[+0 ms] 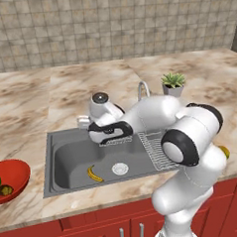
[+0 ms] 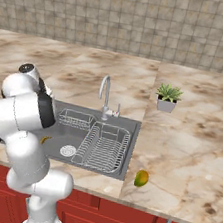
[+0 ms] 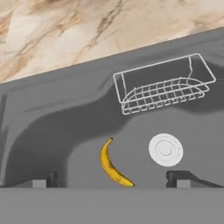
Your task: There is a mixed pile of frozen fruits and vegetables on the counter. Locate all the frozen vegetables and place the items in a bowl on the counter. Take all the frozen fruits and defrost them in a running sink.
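The table (image 1: 54, 89), a beige and brown marble-patterned top over red cabinets (image 1: 87, 231), runs across the whole scene below a tiled wall. Set into it is the sink (image 1: 64, 166), a dark grey rectangular basin with a curved chrome tap (image 2: 104, 93) at its back edge, a large wire rack (image 2: 103, 147) on one side and a small wire basket (image 3: 164, 85) against its far wall.

The white arm (image 1: 191, 136) bends over the basin, and the hand (image 3: 113, 180) hangs above the sink floor with its two dark fingertips (image 3: 177, 177) spread wide and nothing between them.

The red bowl (image 1: 17, 171) sits on the table at the left edge of the left base view, well apart from the sink, with two green vegetables (image 1: 3, 187) inside it.

A small potted plant (image 2: 167, 96) stands on the table behind the basin, to the right of the tap.

The round drain (image 3: 165, 150) lies on the sink floor just beside the banana (image 3: 111, 165). The banana rests flat on the basin floor, curved, with dark tips; in the hand view it lies between the two fingertips and directly below the hand, apart from both.

A yellow-green oval fruit (image 2: 141, 178) with an orange blush lies on the table near its front edge, to the right of the sink and well apart from the hand.
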